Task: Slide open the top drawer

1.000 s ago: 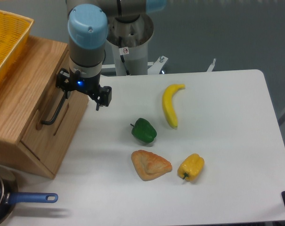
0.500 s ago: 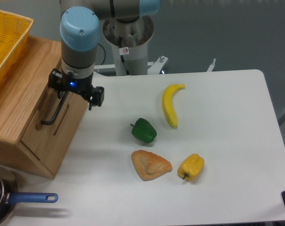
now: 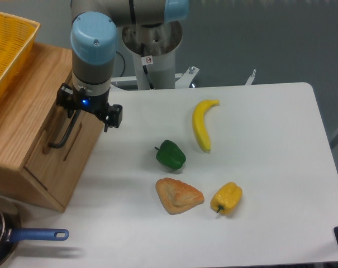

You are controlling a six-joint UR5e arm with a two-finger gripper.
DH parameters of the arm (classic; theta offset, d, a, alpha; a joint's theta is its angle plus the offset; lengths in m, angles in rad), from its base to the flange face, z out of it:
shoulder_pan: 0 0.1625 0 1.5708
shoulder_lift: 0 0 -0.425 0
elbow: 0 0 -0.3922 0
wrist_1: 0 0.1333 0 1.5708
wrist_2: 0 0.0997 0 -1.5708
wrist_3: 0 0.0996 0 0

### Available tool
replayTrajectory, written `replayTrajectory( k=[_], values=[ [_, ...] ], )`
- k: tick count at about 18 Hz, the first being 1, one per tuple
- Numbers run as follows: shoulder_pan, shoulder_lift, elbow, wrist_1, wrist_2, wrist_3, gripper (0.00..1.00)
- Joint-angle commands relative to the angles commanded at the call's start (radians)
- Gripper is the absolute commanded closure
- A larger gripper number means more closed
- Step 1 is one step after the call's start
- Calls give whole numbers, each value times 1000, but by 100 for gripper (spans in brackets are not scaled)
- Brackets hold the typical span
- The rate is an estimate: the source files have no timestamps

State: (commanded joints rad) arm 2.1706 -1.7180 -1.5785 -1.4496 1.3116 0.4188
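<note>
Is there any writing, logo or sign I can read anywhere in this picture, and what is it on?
No readable words or numbers anywhere.
Small round red-ringed sticker on the robot's grey base column: a prohibition-style sign, too small to make out.

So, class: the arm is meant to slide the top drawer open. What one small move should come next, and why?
Probably close the fingers on the black bar handle. The gripper sits at the handle's upper end on the top drawer, which looks shut. The fingers are still open, so they do not grip it yet; once they do, pull toward the table.
</note>
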Motion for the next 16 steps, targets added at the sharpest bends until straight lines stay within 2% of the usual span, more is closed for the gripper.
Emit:
replayTrajectory(
  k=[12, 16],
  values=[
    [-8, -11, 2, 3, 5, -9, 0],
    [-6, -14, 5, 34, 9, -5, 0]
  ],
)
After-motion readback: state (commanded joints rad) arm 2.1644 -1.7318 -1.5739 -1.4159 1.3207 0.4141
